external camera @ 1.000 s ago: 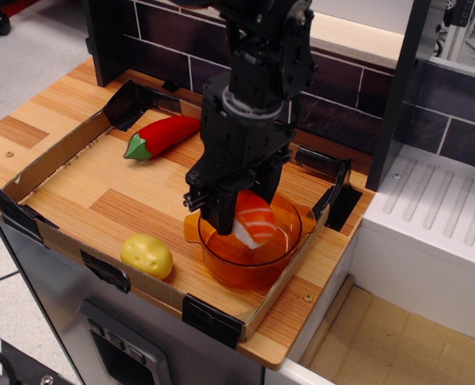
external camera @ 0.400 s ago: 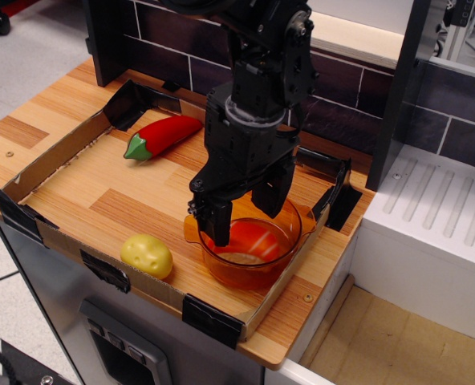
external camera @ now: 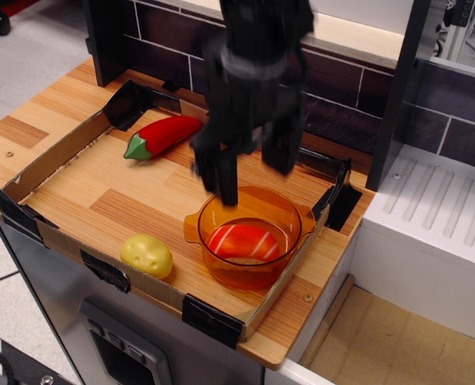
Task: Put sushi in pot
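Note:
The sushi (external camera: 241,241), orange-red with white stripes, lies inside the transparent orange pot (external camera: 250,207) at the front right of the cardboard tray. My black gripper (external camera: 252,170) hangs above the pot's far rim with its two fingers spread apart and nothing between them. It is blurred from motion. It does not touch the pot or the sushi.
A red chili pepper (external camera: 160,135) lies at the back left of the cardboard tray (external camera: 57,159). A yellow potato (external camera: 147,256) sits at the tray's front edge, left of the pot. A dark tiled wall stands behind; a white ribbed drainer (external camera: 438,208) is at the right.
One second ago the gripper held the sushi over the pot. It opened, the sushi dropped into the pot, and the gripper has risen clear.

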Tool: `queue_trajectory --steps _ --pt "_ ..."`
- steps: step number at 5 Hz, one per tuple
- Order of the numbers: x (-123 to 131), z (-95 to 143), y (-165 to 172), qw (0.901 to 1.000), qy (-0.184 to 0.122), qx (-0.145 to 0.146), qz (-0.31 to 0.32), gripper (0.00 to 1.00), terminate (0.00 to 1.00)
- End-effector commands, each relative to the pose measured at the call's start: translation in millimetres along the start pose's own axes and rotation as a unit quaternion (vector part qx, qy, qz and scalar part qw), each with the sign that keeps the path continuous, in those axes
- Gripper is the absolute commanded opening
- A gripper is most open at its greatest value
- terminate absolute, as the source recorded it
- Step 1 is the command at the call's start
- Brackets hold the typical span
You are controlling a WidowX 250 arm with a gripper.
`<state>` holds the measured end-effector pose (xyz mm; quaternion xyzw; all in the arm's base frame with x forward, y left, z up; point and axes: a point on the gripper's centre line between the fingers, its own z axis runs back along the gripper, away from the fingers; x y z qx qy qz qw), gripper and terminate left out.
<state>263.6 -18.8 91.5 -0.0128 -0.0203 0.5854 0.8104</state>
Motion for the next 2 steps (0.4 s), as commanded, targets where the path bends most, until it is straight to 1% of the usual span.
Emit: queue_trajectory --steps 1,2 --pt "2.1 30.9 1.4 0.9993 -0.006 -0.037 -0.002 1.00 0.00" --pt "2.1 30.9 1.4 0.9993 -0.006 -0.037 -0.002 1.00 1.00"
